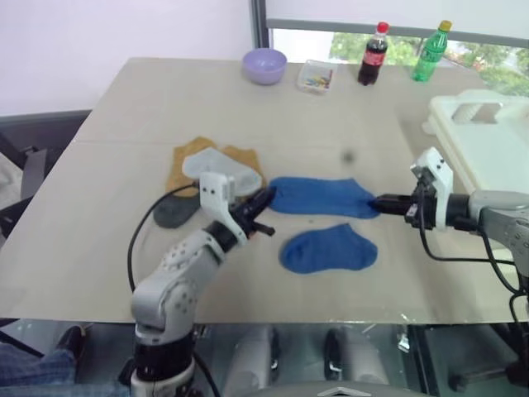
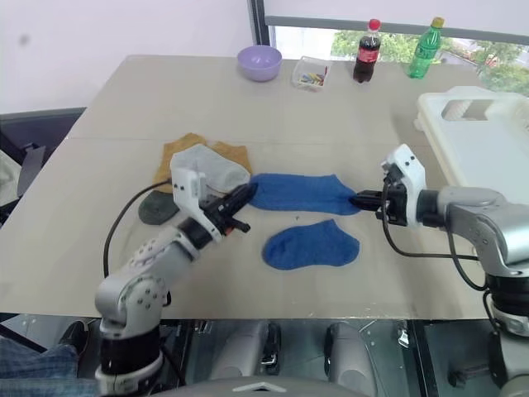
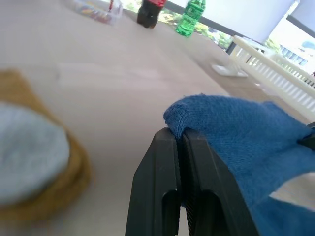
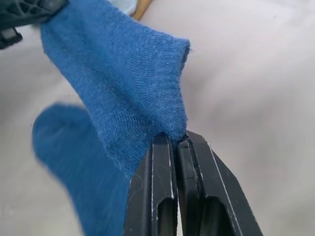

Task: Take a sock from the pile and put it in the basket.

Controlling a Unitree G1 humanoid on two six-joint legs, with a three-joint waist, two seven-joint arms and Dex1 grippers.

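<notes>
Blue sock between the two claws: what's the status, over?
Left claw and right claw both shut on blue sock, stretched between them. Basket at robot's right, path clear. Second blue sock lies below.

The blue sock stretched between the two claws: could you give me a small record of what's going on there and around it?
held sock: blue sock, stretched between both grippers
left gripper: shut on one end of it
right gripper: shut on the other end
second blue sock: lying flat on the table, nearer the robot
pile: mustard, light grey and dark grey socks, beside the left gripper
basket: white, at the table's right edge, nothing seen going in yet
far edge: lilac bowl, two bottles
</notes>
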